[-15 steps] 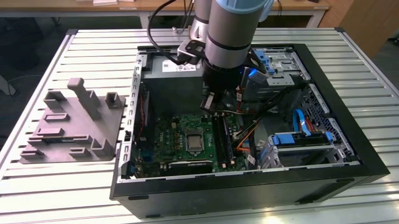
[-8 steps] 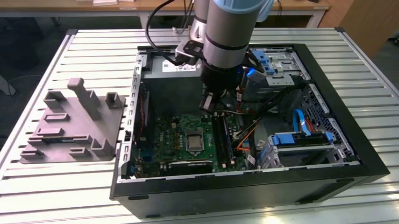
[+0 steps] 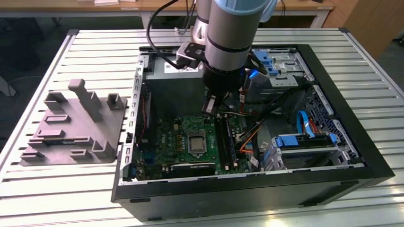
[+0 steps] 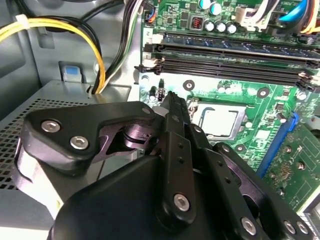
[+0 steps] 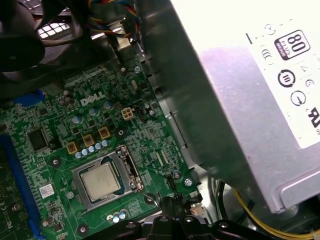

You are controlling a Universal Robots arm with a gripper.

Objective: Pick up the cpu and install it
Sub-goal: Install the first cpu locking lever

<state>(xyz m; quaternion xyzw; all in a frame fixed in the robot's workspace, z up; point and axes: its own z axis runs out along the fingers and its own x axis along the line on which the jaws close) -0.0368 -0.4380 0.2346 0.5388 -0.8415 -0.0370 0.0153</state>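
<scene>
Your cpu (image 5: 101, 181) already sits in the socket (image 5: 131, 170) on the green board (image 5: 150, 135), inside the open case (image 3: 353, 142). You can see its pale top in both wrist views, and the socket frame is around it.

Here is what could go wrong. The gripper (image 4: 172, 102) hangs low inside the case, just beside the big grey power box (image 5: 240, 115). If the arm swings sideways, I think it could bump that box or the case wall. Yellow wires (image 4: 75, 30) run close by too, and the arm could snag them. If the arm pushes straight down, the tips could hit the small parts on the board near the socket.

Now the tool. The fingers (image 4: 176, 120) look pressed together, with no gap between them. They hold nothing. They touch nothing that I can see, and the cpu lies near them, a little apart.
</scene>
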